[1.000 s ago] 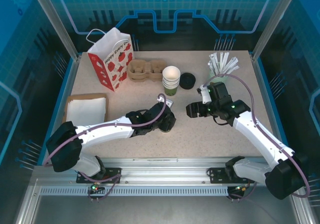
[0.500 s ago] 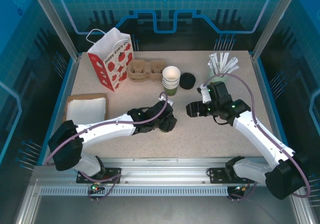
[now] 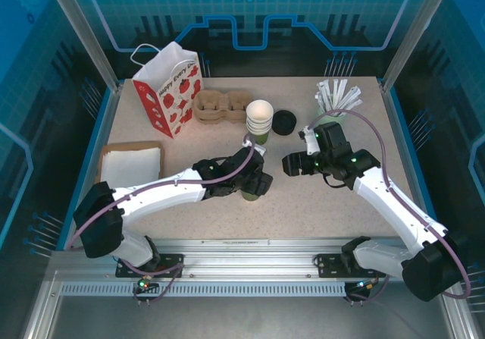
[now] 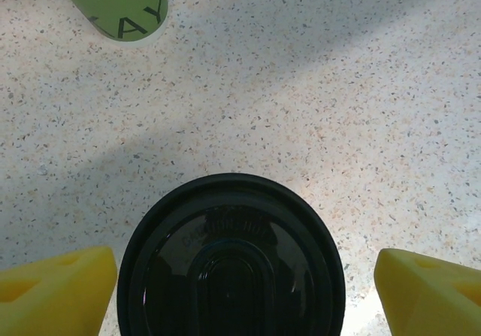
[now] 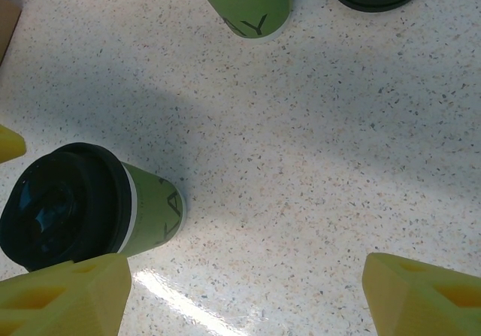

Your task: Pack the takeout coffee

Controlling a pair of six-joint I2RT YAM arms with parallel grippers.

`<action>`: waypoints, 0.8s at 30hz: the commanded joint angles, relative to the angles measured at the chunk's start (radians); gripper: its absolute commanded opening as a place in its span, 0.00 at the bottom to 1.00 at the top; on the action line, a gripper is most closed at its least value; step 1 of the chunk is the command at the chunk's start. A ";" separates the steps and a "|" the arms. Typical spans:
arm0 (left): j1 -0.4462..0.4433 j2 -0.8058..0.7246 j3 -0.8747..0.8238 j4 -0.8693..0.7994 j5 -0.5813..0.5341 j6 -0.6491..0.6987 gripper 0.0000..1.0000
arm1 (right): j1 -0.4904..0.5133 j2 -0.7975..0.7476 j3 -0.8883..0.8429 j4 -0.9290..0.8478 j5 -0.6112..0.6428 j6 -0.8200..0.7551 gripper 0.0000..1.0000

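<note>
Landmark: stack of lidless green cups (image 3: 259, 120) at the back middle of the speckled table (image 3: 303, 210). The takeout coffee (image 3: 251, 194) stands upright on the table, black lid on, nearer the arm bases than the stack and well apart from it. The left gripper (image 3: 254, 181) hangs over the coffee. In the left wrist view its yellow fingers (image 4: 56, 287) straddle the lid (image 4: 231, 257), jaws spread: the one on the view's right stands off with table showing between, the one on the left is just beside the rim, contact not clear. The right gripper (image 3: 292, 164) sits right of the stack and nearer the bases, jaws wide and holding nothing. Its wrist view has the coffee tilted in frame near one finger (image 5: 64, 295), bare table between the fingers. A pile of black lids (image 3: 283, 121) lies just right of the stack, a cardboard cup carrier (image 3: 221, 105) just left of it, and a strawberry-print paper bag (image 3: 168, 87) further left.
</note>
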 commanded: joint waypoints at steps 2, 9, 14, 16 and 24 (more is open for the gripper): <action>0.067 -0.150 -0.071 -0.002 0.094 -0.036 0.92 | -0.005 -0.010 -0.009 0.039 -0.104 0.009 0.83; 0.247 -0.264 -0.254 0.089 0.389 -0.139 0.93 | 0.051 0.050 -0.119 0.238 -0.332 0.056 0.87; 0.314 -0.251 -0.316 0.164 0.507 -0.176 0.91 | 0.073 0.115 -0.145 0.283 -0.378 0.066 0.86; 0.330 -0.236 -0.327 0.185 0.533 -0.181 0.90 | 0.074 0.130 -0.156 0.305 -0.393 0.070 0.85; 0.352 -0.194 -0.352 0.236 0.577 -0.193 0.85 | 0.078 0.206 -0.177 0.384 -0.455 0.100 0.83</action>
